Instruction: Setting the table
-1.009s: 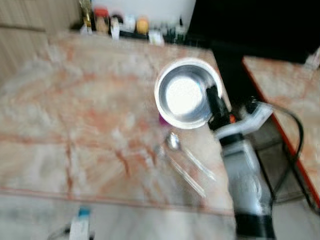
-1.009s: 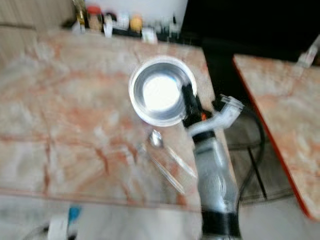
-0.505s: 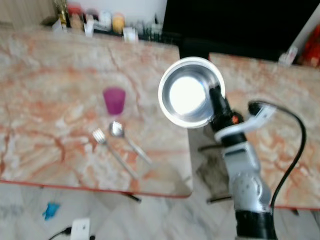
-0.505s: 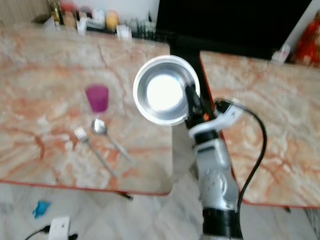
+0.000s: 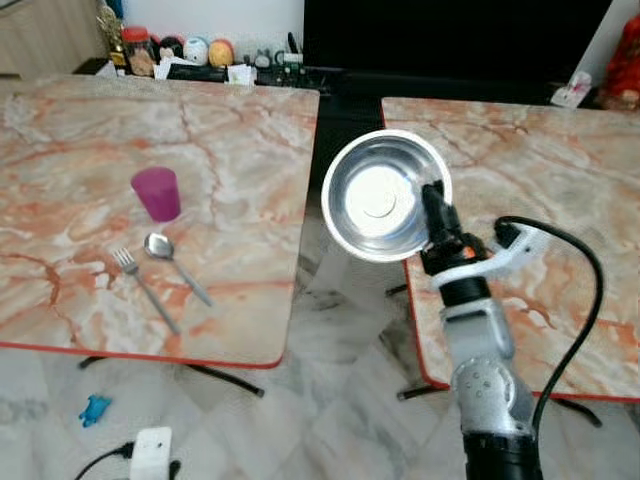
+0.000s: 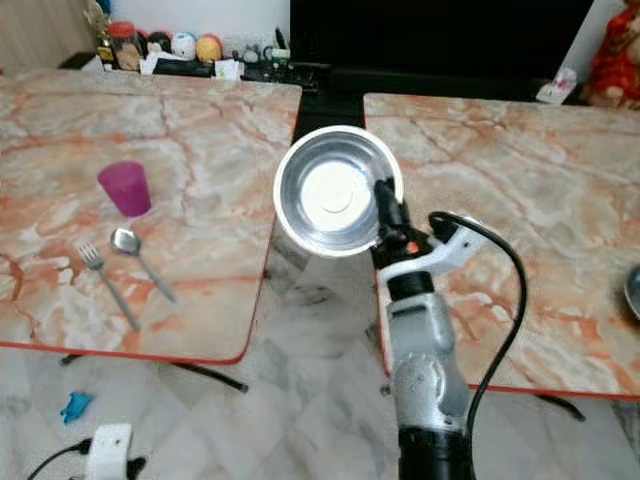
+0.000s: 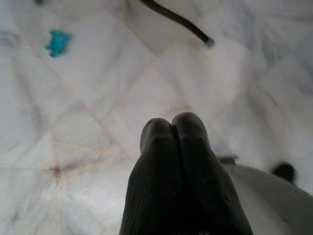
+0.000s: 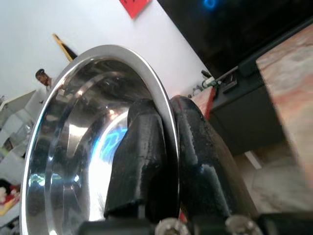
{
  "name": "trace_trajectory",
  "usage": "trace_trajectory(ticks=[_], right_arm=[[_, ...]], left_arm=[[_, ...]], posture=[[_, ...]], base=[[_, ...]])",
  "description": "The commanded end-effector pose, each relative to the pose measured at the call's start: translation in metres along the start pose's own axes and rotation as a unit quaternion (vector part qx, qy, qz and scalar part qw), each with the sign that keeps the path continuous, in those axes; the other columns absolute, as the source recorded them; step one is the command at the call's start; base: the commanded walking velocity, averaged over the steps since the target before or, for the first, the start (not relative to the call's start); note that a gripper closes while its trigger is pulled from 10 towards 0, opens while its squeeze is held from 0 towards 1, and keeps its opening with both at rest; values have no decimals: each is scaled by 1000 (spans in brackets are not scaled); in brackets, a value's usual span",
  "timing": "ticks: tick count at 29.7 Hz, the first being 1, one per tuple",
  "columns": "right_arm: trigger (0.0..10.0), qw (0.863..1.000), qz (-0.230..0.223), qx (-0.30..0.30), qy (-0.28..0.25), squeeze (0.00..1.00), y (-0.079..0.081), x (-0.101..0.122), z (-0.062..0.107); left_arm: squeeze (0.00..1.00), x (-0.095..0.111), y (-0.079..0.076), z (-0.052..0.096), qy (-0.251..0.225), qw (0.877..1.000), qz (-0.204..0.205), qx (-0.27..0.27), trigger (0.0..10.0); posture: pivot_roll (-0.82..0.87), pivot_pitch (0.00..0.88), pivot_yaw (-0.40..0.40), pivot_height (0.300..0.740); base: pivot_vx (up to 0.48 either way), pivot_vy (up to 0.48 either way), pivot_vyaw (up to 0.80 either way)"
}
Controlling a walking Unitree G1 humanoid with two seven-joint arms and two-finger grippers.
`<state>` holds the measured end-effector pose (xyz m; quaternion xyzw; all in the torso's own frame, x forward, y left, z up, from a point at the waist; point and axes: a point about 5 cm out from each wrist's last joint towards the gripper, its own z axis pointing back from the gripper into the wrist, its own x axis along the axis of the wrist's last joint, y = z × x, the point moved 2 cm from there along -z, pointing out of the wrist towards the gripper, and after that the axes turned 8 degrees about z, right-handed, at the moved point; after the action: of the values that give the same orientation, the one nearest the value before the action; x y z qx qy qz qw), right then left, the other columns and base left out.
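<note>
My right gripper [image 5: 433,203] is shut on the rim of a shiny steel bowl [image 5: 378,195], held up in the air over the gap between two marble-topped tables. The right wrist view shows the bowl [image 8: 83,147] with its rim pinched between the two black fingers [image 8: 195,147]. On the left table [image 5: 220,150] stand a purple cup [image 5: 157,193], a spoon [image 5: 170,262] and a fork [image 5: 143,288]. My left gripper [image 7: 172,128] hangs shut over the floor, holding nothing.
The right table [image 5: 540,150] sits beside my right arm, a black cable [image 5: 590,290] looping over it. Jars and small items [image 5: 180,52] line a shelf behind the left table. A blue scrap [image 5: 92,410] lies on the tiled floor.
The camera has swung to the right, so the left table with cup, spoon and fork has slid left in view and the right table has come in. The bowl stays in my right gripper.
</note>
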<state>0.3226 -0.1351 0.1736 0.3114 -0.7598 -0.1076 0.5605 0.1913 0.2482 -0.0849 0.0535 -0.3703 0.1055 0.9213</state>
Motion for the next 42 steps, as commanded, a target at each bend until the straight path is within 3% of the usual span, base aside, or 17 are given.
trace_trajectory(ticks=[1,2,3,5,6,10,16,24,34,36,41,42], right_arm=[[10000,999,39,-19,-13,0,-16,21,13],[10000,999,39,-19,-13,0,-16,21,13],[10000,996,78,-31,1,0,-31,29,23],[10000,995,92,-36,6,0,-36,33,27],[10000,992,122,-38,13,0,-44,42,32],[10000,988,147,-41,11,0,-52,56,29],[10000,991,130,-26,2,0,-41,52,16],[10000,993,120,-19,7,0,-35,45,12],[10000,993,114,-27,6,0,-35,42,11],[10000,993,116,-34,3,0,-37,43,10],[10000,979,137,-147,-28,0,-66,59,8],[10000,979,137,-147,-28,0,-66,59,8]], left_arm=[[0,-11,-10,1,20,1000,4,-11,10000],[0,-11,-10,1,20,1000,4,-11,10000],[0,-13,-11,2,24,1000,3,-13,10000],[0,-15,-12,2,26,1000,3,-14,10000],[0,-17,-14,2,29,999,2,-16,10000],[0,-18,-16,2,32,999,3,-18,10000],[0,-18,-17,2,30,999,9,-18,10000],[0,-20,-17,3,35,999,7,-17,10000],[0,-23,-19,3,39,999,11,-19,10000],[0,-23,-19,4,40,999,12,-20,10000],[0,-23,-21,3,42,999,15,-23,10000],[0,-23,-21,3,42,999,15,-23,10000]], posture=[[103,90,-36,740],[103,90,-36,740],[85,93,-36,740],[82,95,-36,740],[78,97,-39,740],[70,98,-48,740],[85,97,-57,740],[82,100,-58,740],[77,95,-59,740],[78,90,-61,740],[83,79,-63,740],[83,79,-63,740]], base=[[0,-480,0],[0,-480,0],[0,-480,0],[0,-480,0],[0,-480,0],[0,-480,0],[0,-480,0],[0,-480,0],[0,0,0],[0,0,0],[0,0,0],[0,0,0]])
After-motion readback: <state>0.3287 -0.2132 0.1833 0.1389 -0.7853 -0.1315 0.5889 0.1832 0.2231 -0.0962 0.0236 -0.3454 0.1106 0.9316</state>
